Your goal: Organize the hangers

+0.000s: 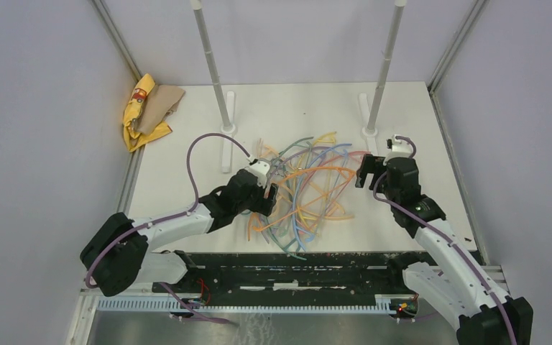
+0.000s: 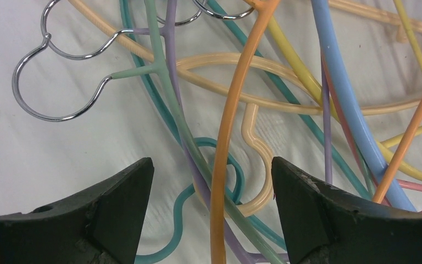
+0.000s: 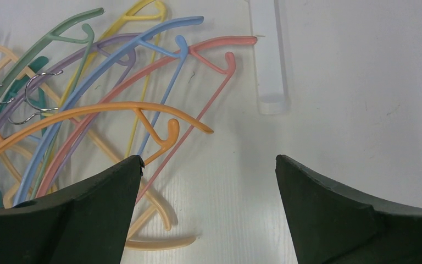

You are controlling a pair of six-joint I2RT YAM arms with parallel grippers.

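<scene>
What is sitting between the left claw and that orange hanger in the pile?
Nothing visible. The left claw is open directly above the orange hanger, whose strand runs between its fingers. That strand seems to lie on top of the teal hanger and the peach hanger where it crosses them.

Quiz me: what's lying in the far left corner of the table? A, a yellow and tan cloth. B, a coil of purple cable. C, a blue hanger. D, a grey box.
A: a crumpled yellow and tan cloth lies in the far left corner of the table, apart from the hangers piled in the middle.
</scene>
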